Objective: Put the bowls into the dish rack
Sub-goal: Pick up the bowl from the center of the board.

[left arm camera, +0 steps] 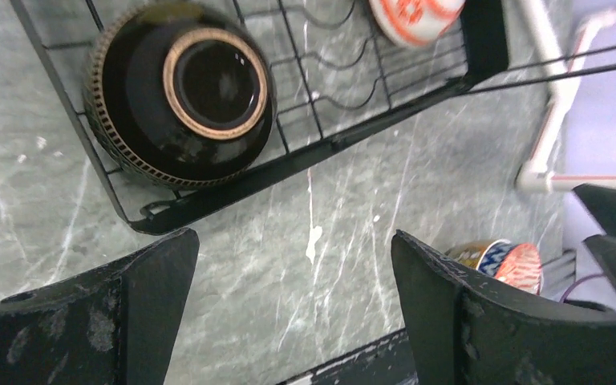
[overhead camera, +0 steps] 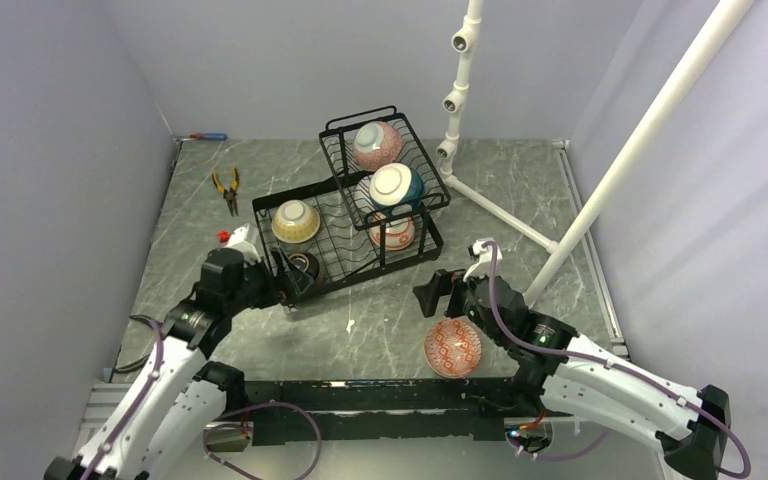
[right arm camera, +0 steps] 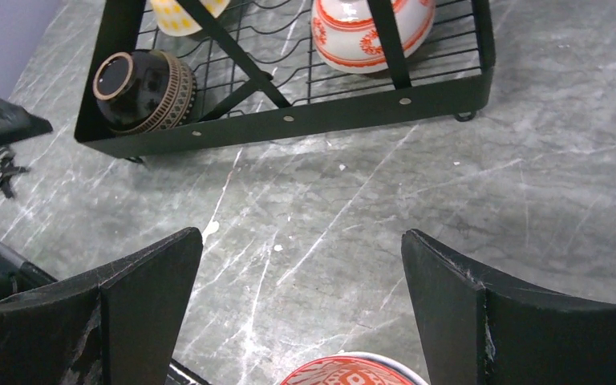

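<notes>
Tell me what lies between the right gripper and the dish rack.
Nothing but bare tabletop separates the right gripper from the dish rack; the right wrist view shows it.

This was a robot test cell in a lab: blank pale panels (overhead camera: 50,150) walled the grey marbled worktop (overhead camera: 520,200) on the left, far and right. The left arm (overhead camera: 160,390) and right arm (overhead camera: 610,375) were bolted at its near edge. A white pipe stand (overhead camera: 457,100) rose far right; pliers (overhead camera: 228,188) lay near a dish rack (overhead camera: 370,272).
</notes>
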Controlling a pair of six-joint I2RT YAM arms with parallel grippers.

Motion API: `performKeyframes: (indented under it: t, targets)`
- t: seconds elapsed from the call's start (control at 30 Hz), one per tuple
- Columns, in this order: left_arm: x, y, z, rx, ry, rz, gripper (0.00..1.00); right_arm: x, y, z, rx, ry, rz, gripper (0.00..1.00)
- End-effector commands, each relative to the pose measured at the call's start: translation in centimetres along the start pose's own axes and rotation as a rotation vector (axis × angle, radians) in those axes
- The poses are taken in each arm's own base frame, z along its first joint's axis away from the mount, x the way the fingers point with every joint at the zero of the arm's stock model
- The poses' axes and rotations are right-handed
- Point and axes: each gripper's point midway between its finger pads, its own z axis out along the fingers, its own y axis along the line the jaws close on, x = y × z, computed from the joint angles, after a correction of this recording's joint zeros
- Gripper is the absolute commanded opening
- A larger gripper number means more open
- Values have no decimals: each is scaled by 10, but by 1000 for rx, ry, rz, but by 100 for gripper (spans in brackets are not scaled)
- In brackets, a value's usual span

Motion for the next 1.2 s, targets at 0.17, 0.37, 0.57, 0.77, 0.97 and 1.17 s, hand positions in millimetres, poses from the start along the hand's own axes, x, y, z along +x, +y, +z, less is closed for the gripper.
performKeyframes:
  t: [0.17,0.37,0.57,0.77,0.97,1.17]
  targets:
    - [12,-40,27,199,176,95,95,6,-13,7,63,61,49,100]
    - [36,-63,45,235,226,101,95,10,-17,21,-32,149,104,96]
    - [76,-103,54,258,280,237,95,3,-31,17,-11,156,138,94]
    - [120,-139,59,224,260,398,95,10,-40,12,-28,199,170,96]
    - [159,-173,69,223,294,456,83,17,-46,15,-43,221,220,99]
    - [185,-206,81,249,356,579,78,16,-50,16,-53,240,235,99]
